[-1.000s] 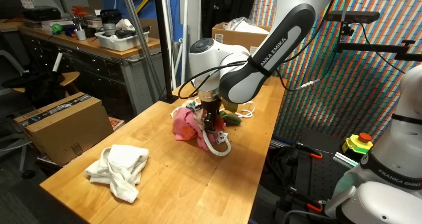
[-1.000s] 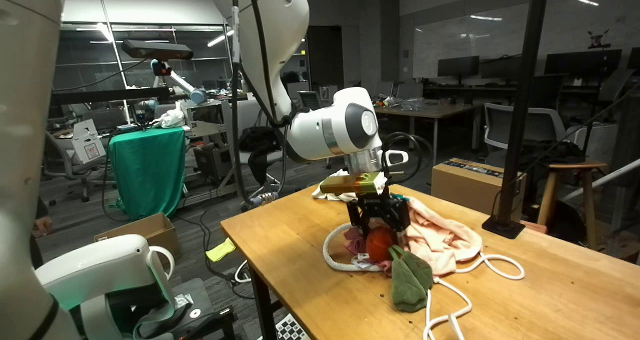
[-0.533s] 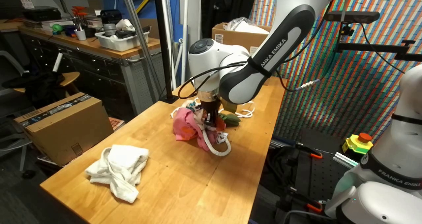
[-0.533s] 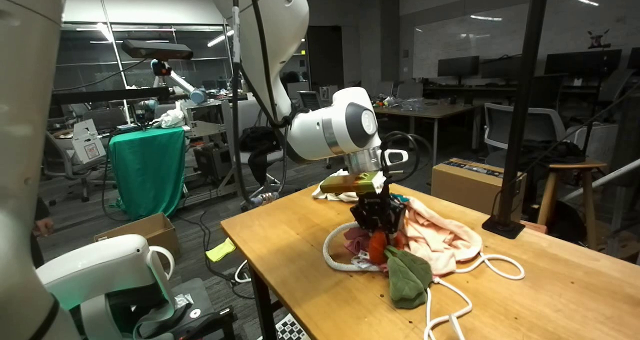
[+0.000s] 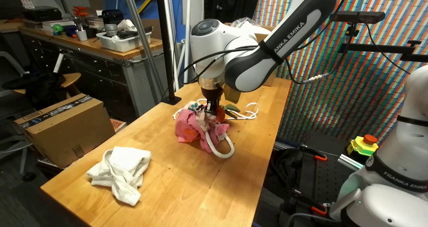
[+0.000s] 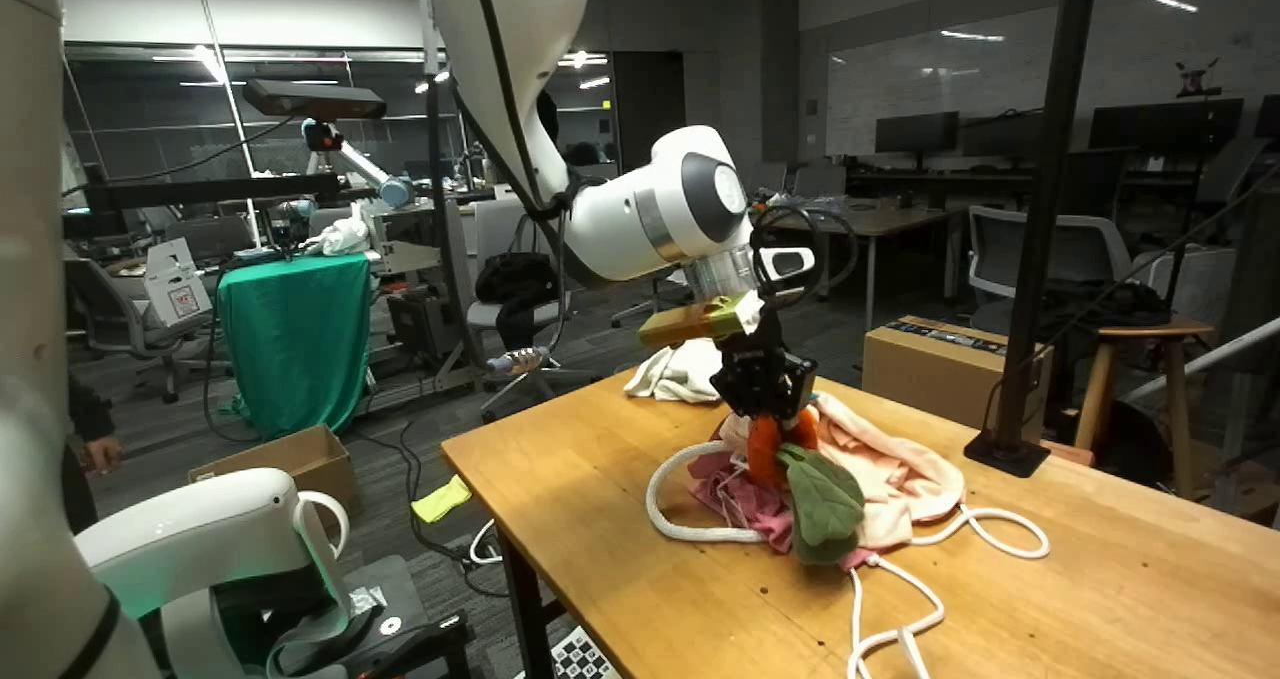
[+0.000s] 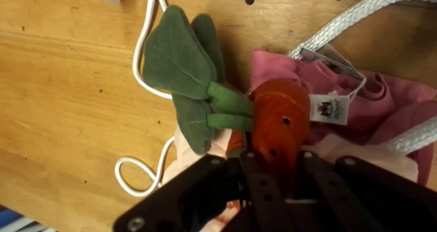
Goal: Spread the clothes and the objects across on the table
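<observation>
An orange plush toy (image 7: 281, 119) with green leaves (image 7: 181, 54) is pinched in my gripper (image 7: 278, 157), which is shut around its body in the wrist view. In an exterior view the toy (image 6: 765, 451) hangs just over the pile, its leaves drooping near the table. Beneath lies bunched pink cloth (image 5: 188, 121), beside peach cloth (image 6: 890, 464) with a thin white cord (image 6: 1015, 534). A thick white rope loop (image 5: 219, 153) curves out of the pile. Alone nearer the table's end is a crumpled white cloth (image 5: 125, 170). The fingertips themselves are hidden by the toy and linkage.
The wooden table (image 5: 187, 180) carries everything. A black post (image 6: 1030, 259) rises from its edge close to the peach cloth. On the floor beside it stands a cardboard box (image 5: 67, 130). White cord (image 6: 920, 609) also trails across the tabletop.
The gripper has closed on the orange toy and risen, lifting it off the table with its leaves. More pink cloth and the tags are exposed below. The white cloth has stayed put.
</observation>
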### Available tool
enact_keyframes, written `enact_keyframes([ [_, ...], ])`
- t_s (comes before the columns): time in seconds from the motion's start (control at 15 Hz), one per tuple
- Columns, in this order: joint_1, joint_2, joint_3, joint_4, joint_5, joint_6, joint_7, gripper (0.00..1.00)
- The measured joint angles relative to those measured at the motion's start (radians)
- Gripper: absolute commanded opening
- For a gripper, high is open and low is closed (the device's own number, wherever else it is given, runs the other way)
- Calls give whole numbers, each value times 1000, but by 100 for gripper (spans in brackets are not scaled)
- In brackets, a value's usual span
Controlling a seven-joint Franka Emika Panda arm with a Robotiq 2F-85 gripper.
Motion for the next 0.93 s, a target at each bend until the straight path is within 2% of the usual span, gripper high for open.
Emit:
enact_keyframes([
  [0.47, 3, -111, 3, 8, -108, -55, 106, 9],
  [0.93, -57, -81, -5, 98, -234, -54, 88, 8],
])
